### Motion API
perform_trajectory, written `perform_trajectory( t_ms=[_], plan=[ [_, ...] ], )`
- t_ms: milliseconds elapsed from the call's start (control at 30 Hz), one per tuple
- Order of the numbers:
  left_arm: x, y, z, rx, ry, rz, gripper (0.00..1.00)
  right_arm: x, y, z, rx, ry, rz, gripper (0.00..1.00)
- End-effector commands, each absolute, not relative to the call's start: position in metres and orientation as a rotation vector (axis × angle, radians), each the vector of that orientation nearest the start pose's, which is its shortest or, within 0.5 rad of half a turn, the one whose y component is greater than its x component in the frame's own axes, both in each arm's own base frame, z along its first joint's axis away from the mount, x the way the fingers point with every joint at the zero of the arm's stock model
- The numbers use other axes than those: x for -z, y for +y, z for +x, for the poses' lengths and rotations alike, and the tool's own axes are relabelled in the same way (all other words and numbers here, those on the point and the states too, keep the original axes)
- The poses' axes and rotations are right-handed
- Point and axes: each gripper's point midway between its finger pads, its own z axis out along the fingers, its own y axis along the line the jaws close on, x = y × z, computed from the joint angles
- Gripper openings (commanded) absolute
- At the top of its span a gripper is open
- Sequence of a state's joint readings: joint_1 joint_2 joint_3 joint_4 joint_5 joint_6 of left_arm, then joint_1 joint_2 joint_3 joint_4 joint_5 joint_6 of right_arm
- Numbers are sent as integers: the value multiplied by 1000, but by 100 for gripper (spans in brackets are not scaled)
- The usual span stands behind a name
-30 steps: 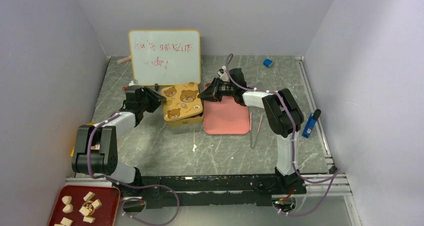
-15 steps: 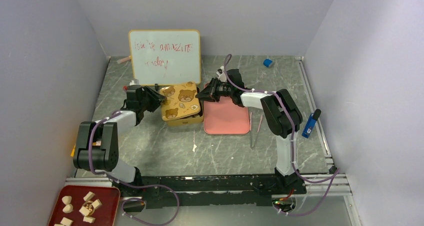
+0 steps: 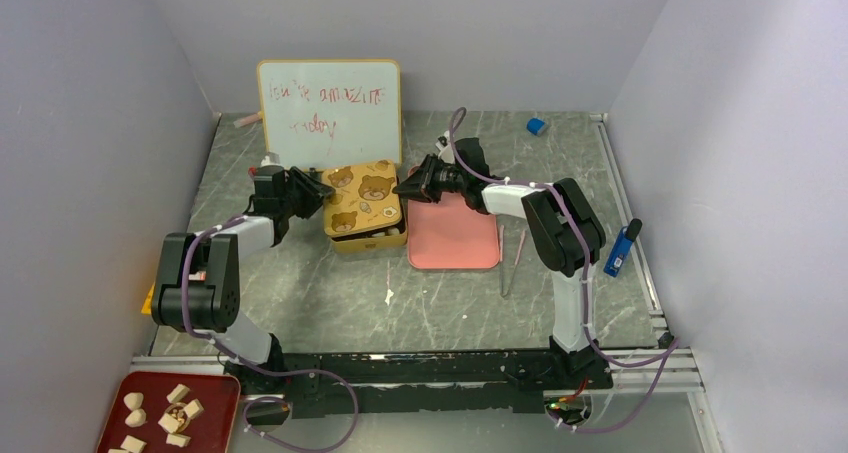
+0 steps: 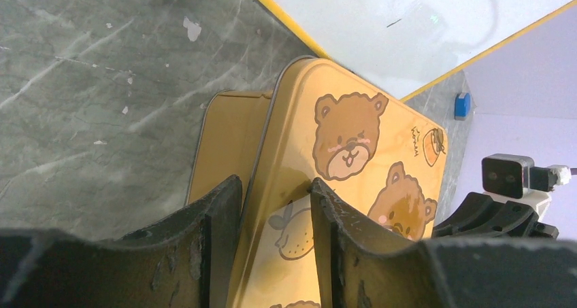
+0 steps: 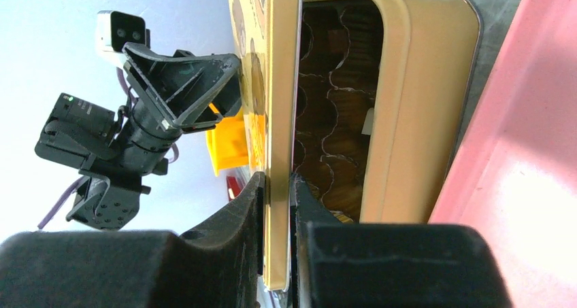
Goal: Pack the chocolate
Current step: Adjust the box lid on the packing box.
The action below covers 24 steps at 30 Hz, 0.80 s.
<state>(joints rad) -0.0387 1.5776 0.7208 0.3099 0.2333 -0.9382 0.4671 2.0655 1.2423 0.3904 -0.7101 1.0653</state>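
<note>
A yellow tin box (image 3: 372,235) stands mid-table. Its bear-print lid (image 3: 362,198) hangs tilted over it, still open on the near side. My right gripper (image 3: 405,187) is shut on the lid's right edge (image 5: 277,185). My left gripper (image 3: 316,191) is part open around the lid's left edge (image 4: 272,206), one fingertip (image 4: 320,192) on the lid's top. In the right wrist view the box (image 5: 388,111) holds dark brown scalloped cups (image 5: 333,117). I cannot make out single chocolate pieces in them.
A pink tray (image 3: 455,235) lies right of the tin and a whiteboard (image 3: 330,113) stands behind it. A red tray (image 3: 215,398) with pale beige chunks sits at the near left corner. A thin stick (image 3: 519,255) and two blue items (image 3: 537,126) (image 3: 620,249) are on the right.
The lid has barely moved and still hangs tilted over the box. Both grippers stayed at its edges.
</note>
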Motion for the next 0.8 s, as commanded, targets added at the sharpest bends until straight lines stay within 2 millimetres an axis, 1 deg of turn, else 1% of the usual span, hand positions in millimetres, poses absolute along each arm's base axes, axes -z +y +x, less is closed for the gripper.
perform_trajectory(
  t_ms=[0,67,367,767],
  plan=[
    [-111,-96,428,869,2000,-764,46,-134,365,400,-1618,2233,81,0],
    [-110,-96,427,867,2002,-762,46,-131,366,399,-1618,2240,83,0],
    [-113,-96,424,870,2004,-756,46,-131,369,394,-1606,2258,59,0],
    [-114,-96,417,873,2003,-758,46,-127,365,389,-1591,2272,57,0]
  ],
)
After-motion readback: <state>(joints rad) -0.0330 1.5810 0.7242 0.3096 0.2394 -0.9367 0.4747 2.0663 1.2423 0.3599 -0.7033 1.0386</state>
